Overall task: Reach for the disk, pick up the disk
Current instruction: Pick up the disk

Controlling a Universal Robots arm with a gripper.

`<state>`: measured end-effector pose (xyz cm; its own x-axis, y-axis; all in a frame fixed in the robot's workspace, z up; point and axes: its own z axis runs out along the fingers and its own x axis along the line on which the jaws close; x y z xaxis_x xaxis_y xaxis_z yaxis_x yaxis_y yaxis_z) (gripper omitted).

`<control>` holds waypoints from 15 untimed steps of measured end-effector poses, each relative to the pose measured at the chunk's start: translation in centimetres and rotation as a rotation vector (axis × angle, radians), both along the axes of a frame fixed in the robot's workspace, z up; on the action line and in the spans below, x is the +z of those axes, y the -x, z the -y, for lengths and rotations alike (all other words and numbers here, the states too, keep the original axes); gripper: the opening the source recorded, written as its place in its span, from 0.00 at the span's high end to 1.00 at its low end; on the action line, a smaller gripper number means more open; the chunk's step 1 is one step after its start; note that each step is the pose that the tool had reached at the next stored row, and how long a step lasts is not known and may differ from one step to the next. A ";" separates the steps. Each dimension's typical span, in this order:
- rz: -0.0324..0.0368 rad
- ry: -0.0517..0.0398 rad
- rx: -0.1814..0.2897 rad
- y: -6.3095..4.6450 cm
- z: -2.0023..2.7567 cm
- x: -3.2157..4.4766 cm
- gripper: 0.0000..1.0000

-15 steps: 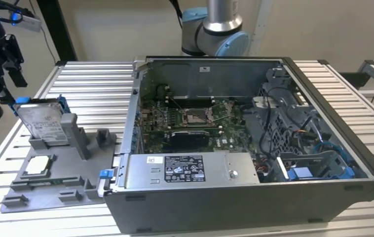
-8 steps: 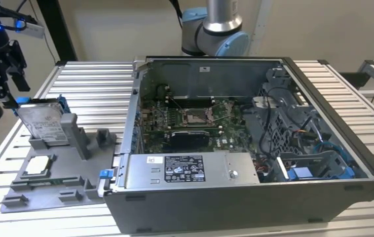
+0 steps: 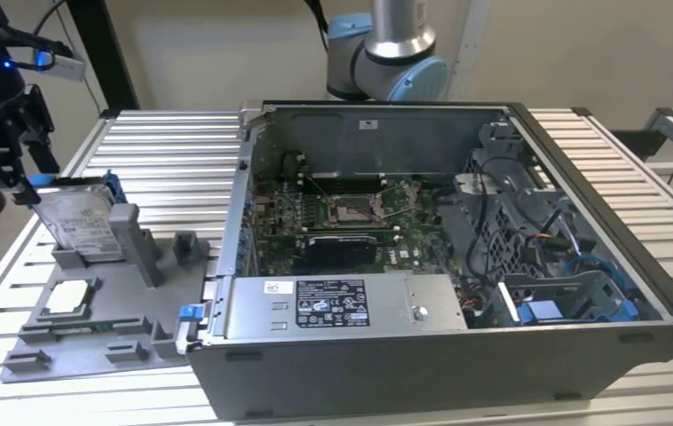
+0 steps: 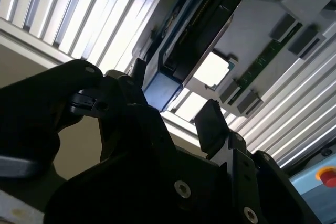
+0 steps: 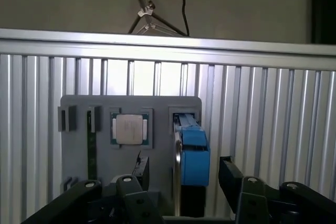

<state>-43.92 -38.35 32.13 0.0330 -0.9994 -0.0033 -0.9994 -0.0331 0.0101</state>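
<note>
1. On the grey tray (image 3: 82, 346) at the exterior view's left, the disk (image 3: 76, 222) stands on edge in a slot. Its label faces that camera and its blue bracket is uppermost. It is well apart from the open computer case (image 3: 431, 373).
2. The pincer (image 5: 183, 165) hangs right over that upper edge with its two fingers (image 5: 140, 167) apart. In both wrist views the blue bracket lies between them; whether either finger touches it I cannot tell.
3. The step in hand, as I judge it: the reach is all but done and the pick-up not yet begun, since the disk sits in its slot.
4. The grasp calls for the fingers to close squarely on the disk's flat sides. The lift then needs to run straight along the slot, as a tilt could jam the bracket against the holder.
5. Count: one disk, one pincer with two fingers, one square silver chip (image 5: 128, 128), one green circuit strip (image 5: 92, 150), one tray and one case, all on one slatted worktop (image 3: 159, 151).
</note>
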 end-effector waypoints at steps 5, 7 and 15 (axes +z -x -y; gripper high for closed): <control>0.0005 0.0000 0.000 -0.1 0.00 -0.91 0.00; 0.0004 0.0001 0.000 -0.1 0.00 -1.28 0.00; 0.0004 0.0001 0.000 -0.3 0.00 -2.74 0.00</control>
